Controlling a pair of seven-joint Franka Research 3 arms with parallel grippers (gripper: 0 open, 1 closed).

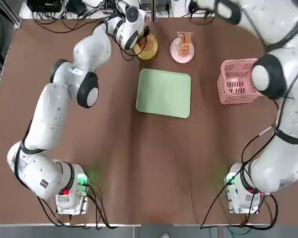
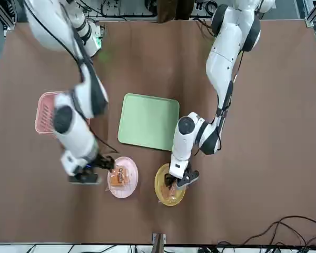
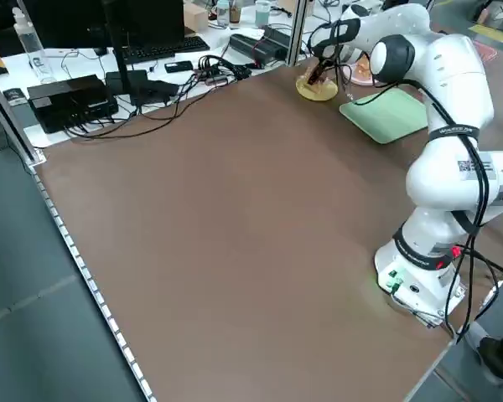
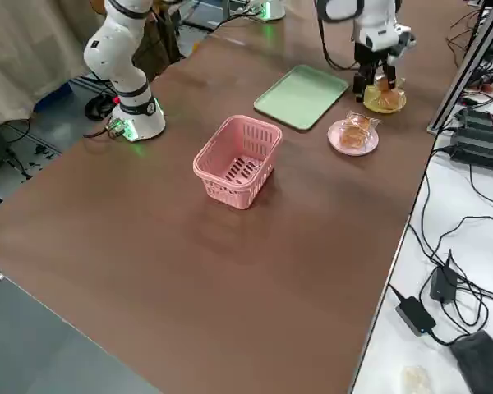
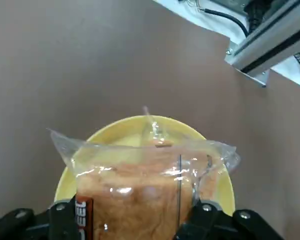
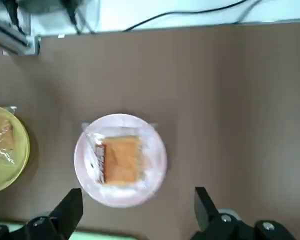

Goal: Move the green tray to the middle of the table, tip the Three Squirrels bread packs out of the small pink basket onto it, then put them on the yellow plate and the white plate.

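The green tray (image 1: 164,92) lies bare at mid-table. Beyond it, my left gripper (image 5: 132,210) is shut on an upright Three Squirrels bread pack (image 5: 140,185) just over the yellow plate (image 5: 125,130), also seen from above (image 1: 150,49). One more pack (image 6: 121,160) lies flat on the white plate (image 6: 155,150), to the yellow plate's right (image 1: 174,49). My right gripper (image 6: 136,202) hangs above the white plate, open and holding nothing. The small pink basket (image 1: 233,82) stands upright to the tray's right, and looks empty (image 4: 238,160).
Cables, black boxes and a metal frame post (image 5: 270,45) line the far table edge behind the plates. My right arm's elbow (image 1: 268,74) overhangs the basket. Bare brown table (image 1: 154,168) stretches from the tray to the arm bases.
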